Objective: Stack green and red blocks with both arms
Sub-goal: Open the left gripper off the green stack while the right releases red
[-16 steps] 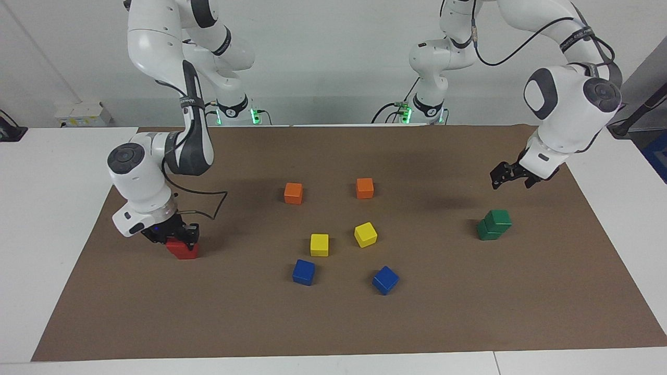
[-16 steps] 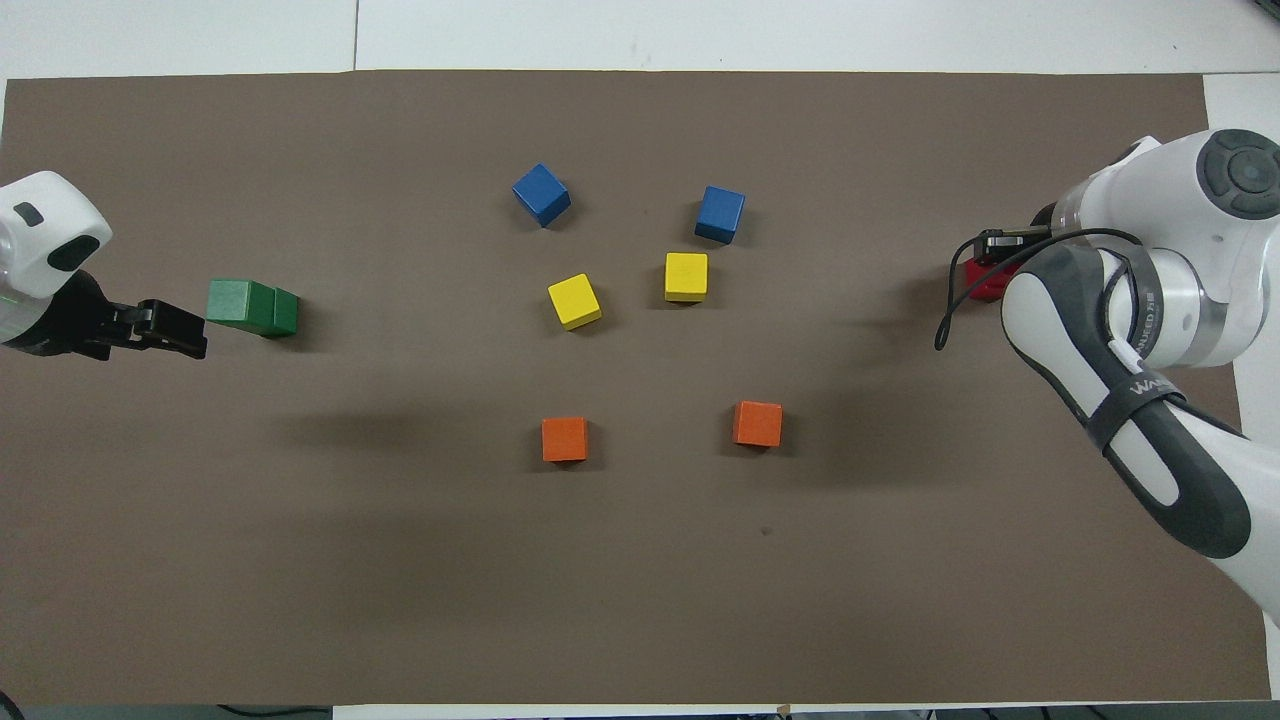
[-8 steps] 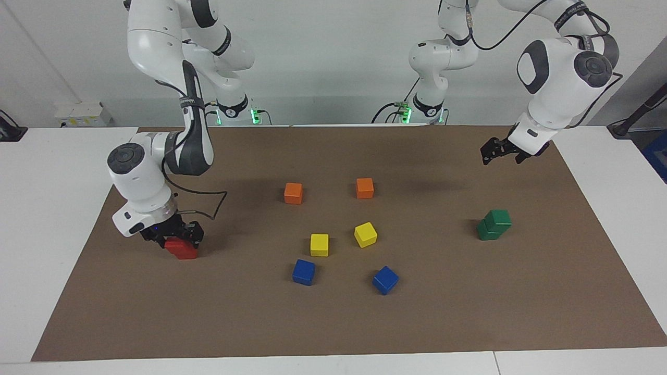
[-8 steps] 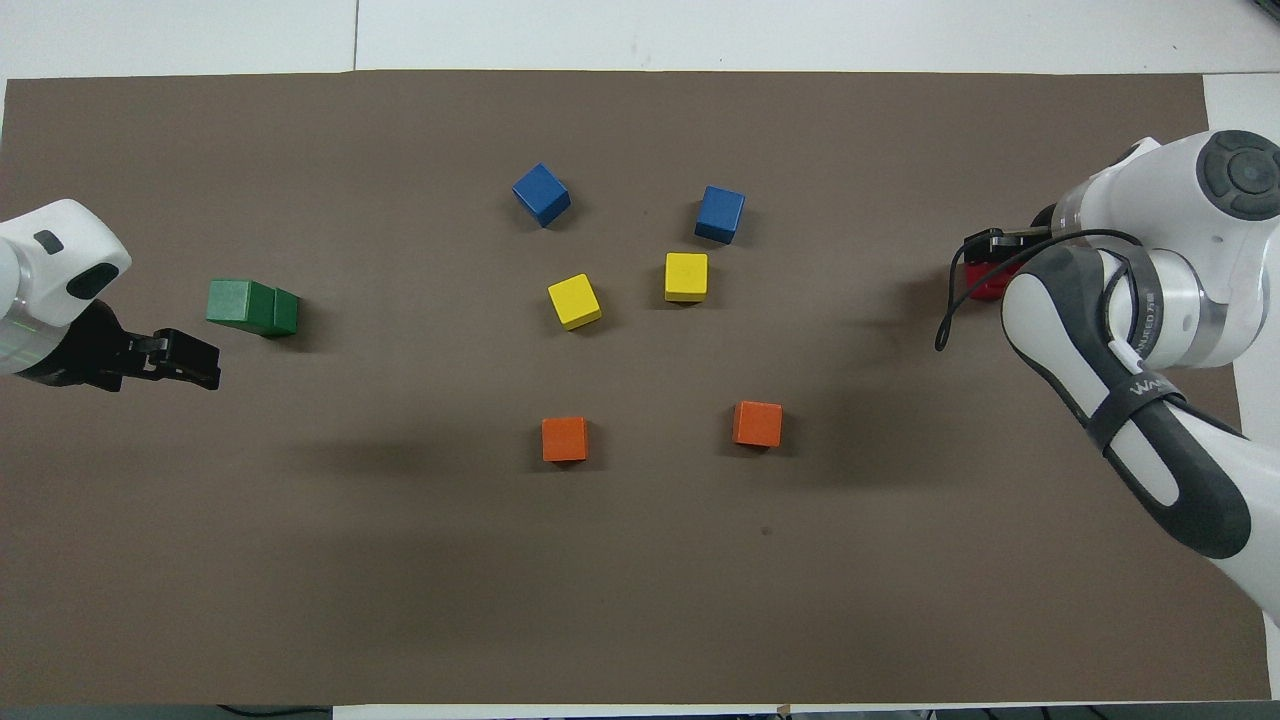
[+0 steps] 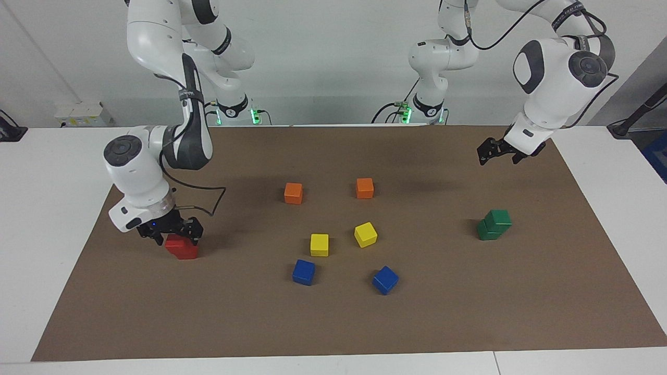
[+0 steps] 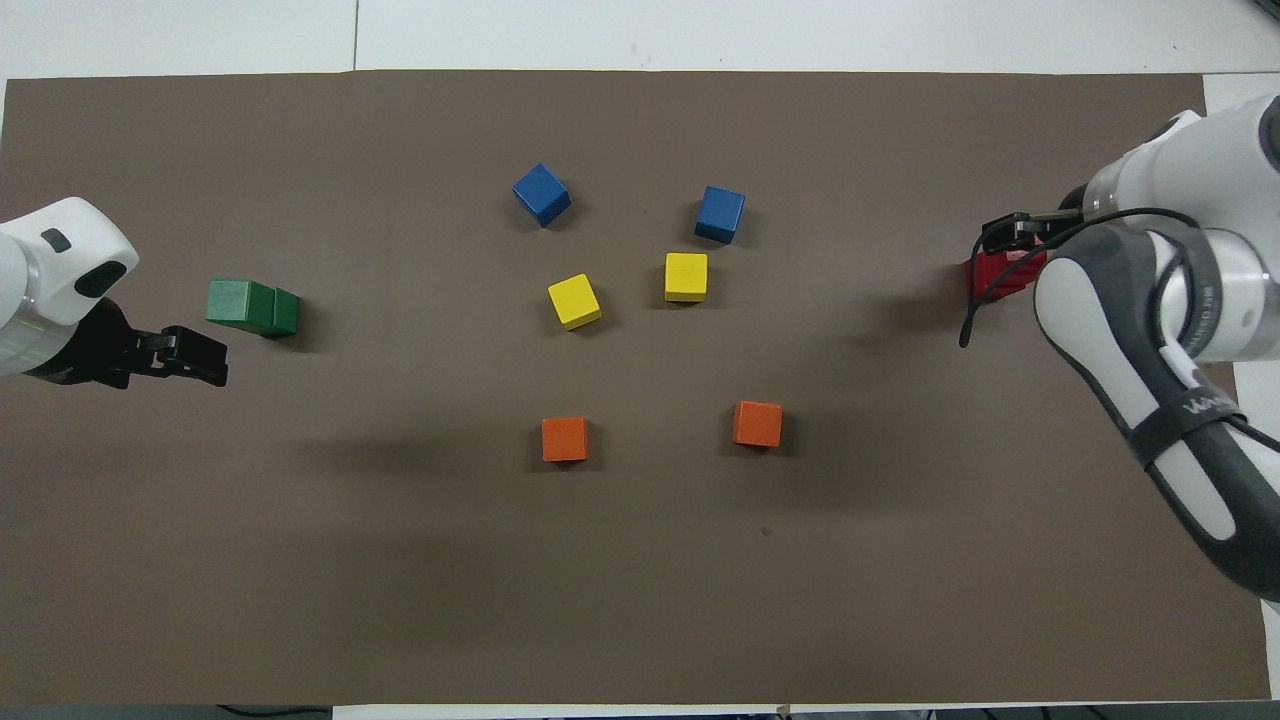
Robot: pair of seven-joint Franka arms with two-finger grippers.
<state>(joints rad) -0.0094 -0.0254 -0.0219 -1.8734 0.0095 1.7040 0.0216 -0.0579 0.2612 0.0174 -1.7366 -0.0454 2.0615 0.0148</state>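
Two green blocks (image 5: 494, 225) stand stacked, the upper one a little offset, toward the left arm's end of the mat; they also show in the overhead view (image 6: 250, 305). My left gripper (image 5: 497, 153) hangs open and empty in the air, over the mat beside the green stack and apart from it (image 6: 205, 360). A red block (image 5: 182, 249) sits on the mat toward the right arm's end. My right gripper (image 5: 176, 238) is open just above its top, fingers either side. In the overhead view the arm covers part of the red (image 6: 1000, 275). A second red block is there, together with the first.
Two orange cubes (image 5: 293, 192) (image 5: 365, 188), two yellow cubes (image 5: 319, 245) (image 5: 365, 234) and two blue cubes (image 5: 303, 272) (image 5: 385, 279) lie in the middle of the brown mat (image 5: 333, 323). White table shows around the mat.
My left gripper rose and drew back toward the robots, away from the green stack. My right gripper lifted a little off the red blocks, which stayed on the mat.
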